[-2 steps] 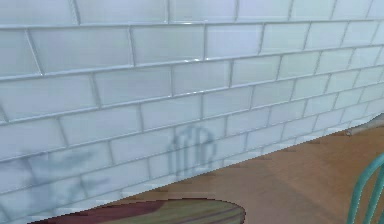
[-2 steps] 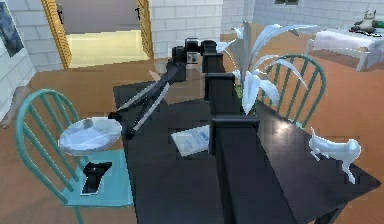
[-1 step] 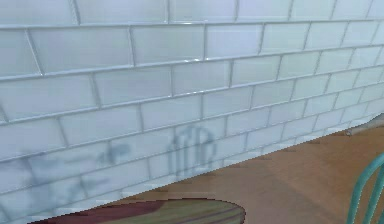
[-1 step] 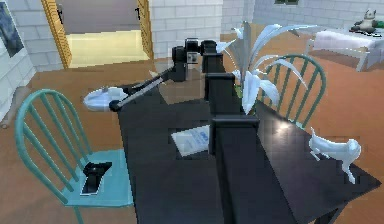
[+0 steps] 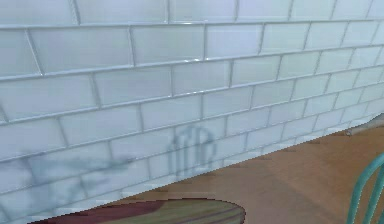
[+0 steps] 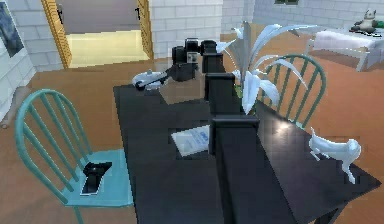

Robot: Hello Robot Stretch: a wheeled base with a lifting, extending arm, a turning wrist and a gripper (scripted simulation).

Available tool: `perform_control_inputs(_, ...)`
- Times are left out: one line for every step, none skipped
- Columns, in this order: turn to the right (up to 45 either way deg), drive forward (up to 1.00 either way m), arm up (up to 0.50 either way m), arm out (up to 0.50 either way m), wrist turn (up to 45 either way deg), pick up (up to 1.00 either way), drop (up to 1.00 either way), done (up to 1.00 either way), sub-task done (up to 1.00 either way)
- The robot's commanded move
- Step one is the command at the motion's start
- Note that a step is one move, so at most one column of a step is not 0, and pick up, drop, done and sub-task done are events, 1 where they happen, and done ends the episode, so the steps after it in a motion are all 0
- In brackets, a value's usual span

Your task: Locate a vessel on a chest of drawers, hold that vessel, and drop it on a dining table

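Arm (image 6: pixel 226 150) extends over the dark table (image 6: pixel 150 150); its end effector (image 6: pixel 174 70) sits near a grey object (image 6: pixel 150 81) lying there, and whether it holds anything cannot be told.

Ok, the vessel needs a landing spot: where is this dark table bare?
The dark table is bare at near left, between the teal chair and the white booklet, and from booklet to grey thing. Crowded: the far end by the gripper; right of the arm, a leafy ornament and white figurine.
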Motion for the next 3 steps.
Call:
perform_control_inputs(0.0,0.00,0.00,0.00,45.0,0.00,0.00,0.00,0.00)
perform_control_inputs(0.0,0.00,0.00,0.00,45.0,0.00,0.00,0.00,0.00)
perform_control_inputs(0.0,0.00,0.00,0.00,3.0,0.00,0.00,0.00,0.00)
